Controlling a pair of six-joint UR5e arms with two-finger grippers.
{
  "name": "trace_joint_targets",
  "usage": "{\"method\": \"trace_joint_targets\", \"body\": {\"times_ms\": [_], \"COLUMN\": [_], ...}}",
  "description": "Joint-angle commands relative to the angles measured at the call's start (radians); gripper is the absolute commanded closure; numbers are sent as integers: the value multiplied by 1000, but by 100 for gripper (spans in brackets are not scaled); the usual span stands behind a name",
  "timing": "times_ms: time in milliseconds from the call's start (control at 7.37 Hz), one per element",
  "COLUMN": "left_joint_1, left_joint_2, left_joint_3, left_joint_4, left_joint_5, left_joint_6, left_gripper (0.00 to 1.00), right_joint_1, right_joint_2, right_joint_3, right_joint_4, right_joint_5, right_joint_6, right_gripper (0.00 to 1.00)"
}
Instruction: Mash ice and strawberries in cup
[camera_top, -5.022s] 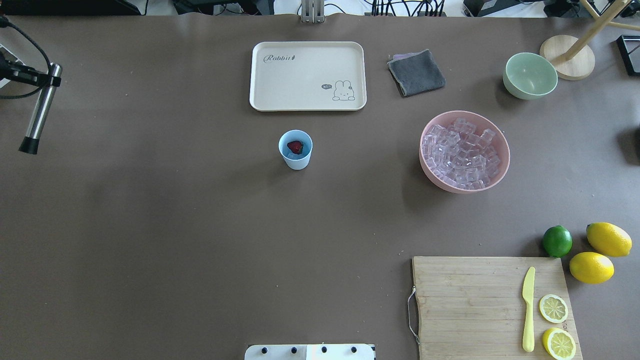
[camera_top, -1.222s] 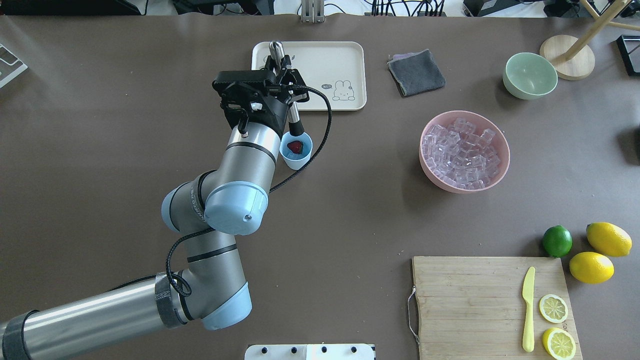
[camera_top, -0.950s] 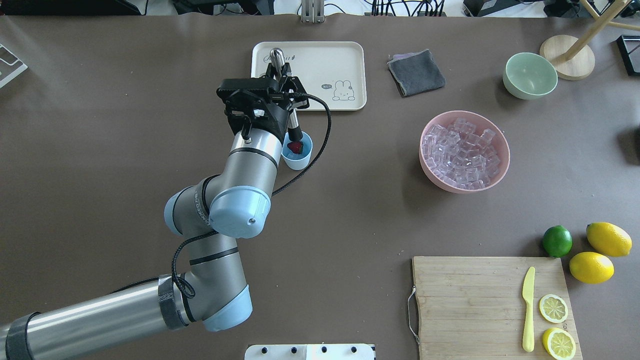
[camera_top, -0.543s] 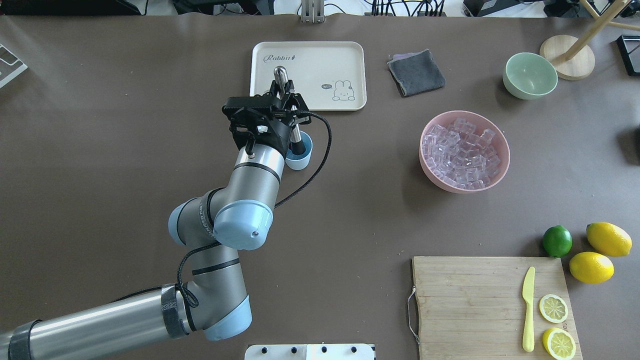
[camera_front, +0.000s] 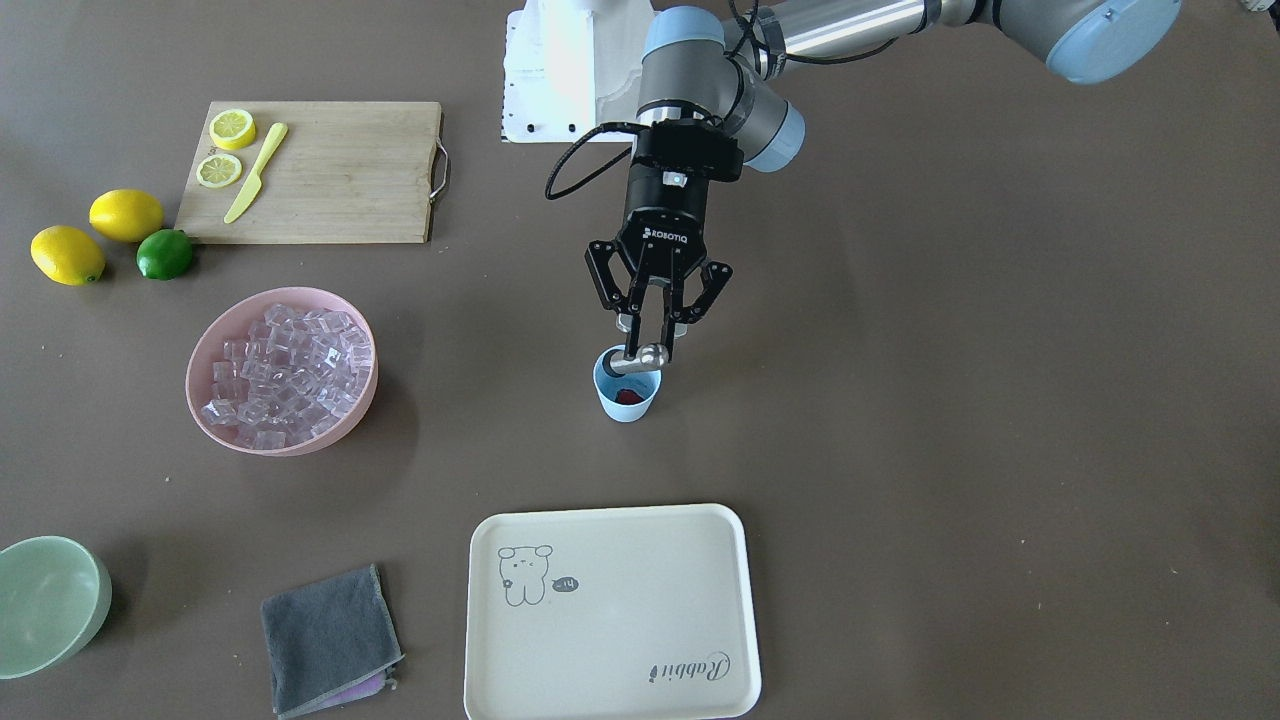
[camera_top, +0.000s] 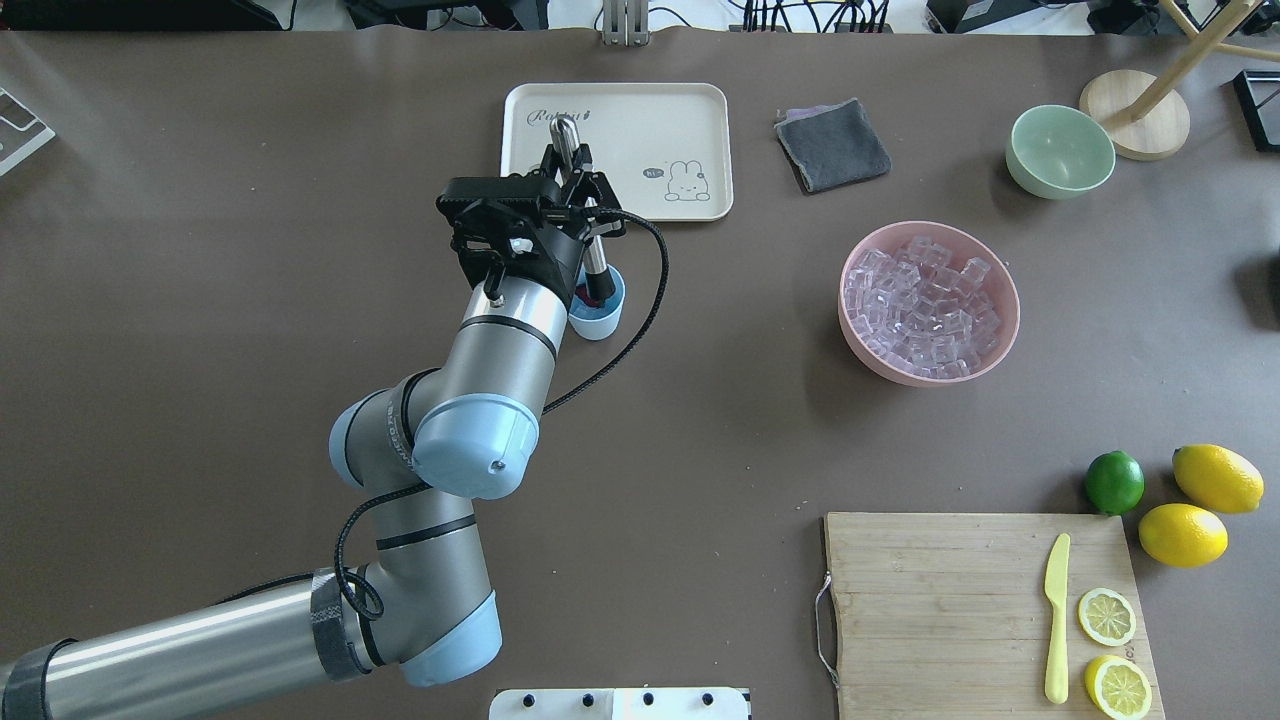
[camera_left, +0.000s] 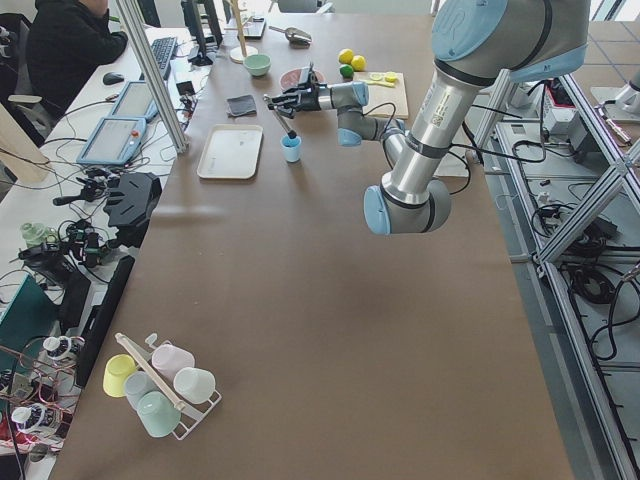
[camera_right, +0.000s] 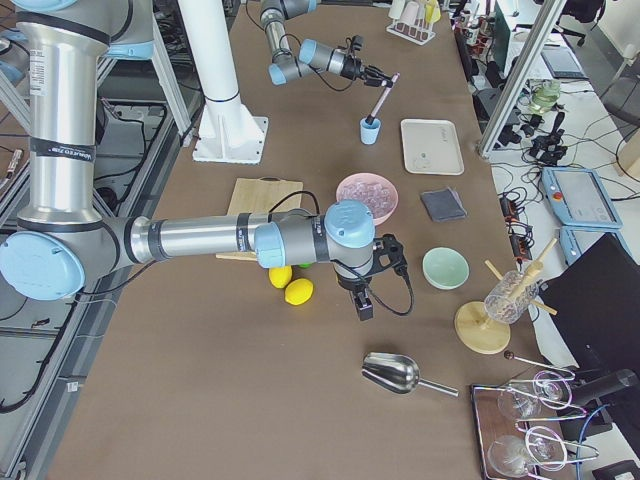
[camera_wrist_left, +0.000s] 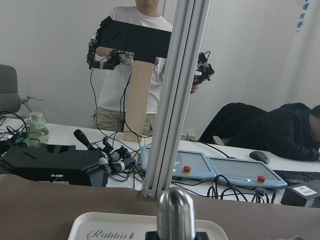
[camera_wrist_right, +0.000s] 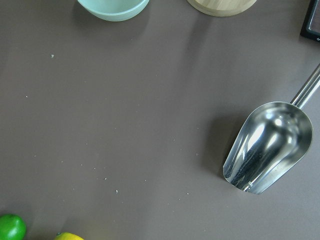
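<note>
The light blue cup (camera_top: 603, 316) stands mid-table, just in front of the tray. My left gripper (camera_top: 570, 182) hangs over it, shut on a steel muddler (camera_top: 566, 132). The muddler's black tip (camera_top: 599, 288) hangs just above the cup. In the front-facing view the left gripper (camera_front: 648, 338) is right above the cup (camera_front: 627, 398), and the red strawberry (camera_front: 629, 396) shows at the cup's bottom. Ice (camera_top: 930, 300) fills the pink bowl (camera_top: 862, 350); whether any ice is in the cup is hidden. My right gripper (camera_right: 362, 303) hovers near the lemons; it is open.
A cream tray (camera_top: 690, 110) lies behind the cup, with a grey cloth (camera_top: 833, 145) and a pale green bowl (camera_top: 1060, 150) to its right. Cutting board (camera_top: 940, 600) with knife and lemon slices, a lime (camera_top: 1114, 481) and lemons sit front right. A metal scoop (camera_wrist_right: 267, 147) lies under the right wrist.
My left arm came in from the left carrying the muddler and lowered its tip into the cup. Over the last half second the gripper shifted slightly away, with the tip lifted out of the cup.
</note>
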Motion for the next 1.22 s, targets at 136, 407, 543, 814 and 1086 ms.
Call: {"method": "trace_joint_targets", "body": {"times_ms": [136, 407, 543, 814, 1086], "left_joint_1": [-129, -262, -394, -659, -795], "left_joint_2": [56, 207, 295, 395, 536], "left_joint_3": [-96, -108, -111, -24, 80], "left_joint_4": [16, 16, 18, 15, 19], "left_joint_5": [-244, -656, -948, -1432, -1607], "left_joint_6": [-142, -295, -300, -285, 85], "left_gripper": [76, 76, 76, 76, 75], "right_joint_1": [0, 0, 0, 0, 0], "right_joint_2": [1, 3, 1, -5, -13], "right_joint_3": [2, 2, 4, 17, 25], "right_joint_4": [2, 3, 6, 9, 9], "right_joint_5": [-5, -11, -9, -9, -9], "right_joint_6": [0, 0, 0, 0, 0], "right_gripper": [1, 1, 1, 1, 1]}}
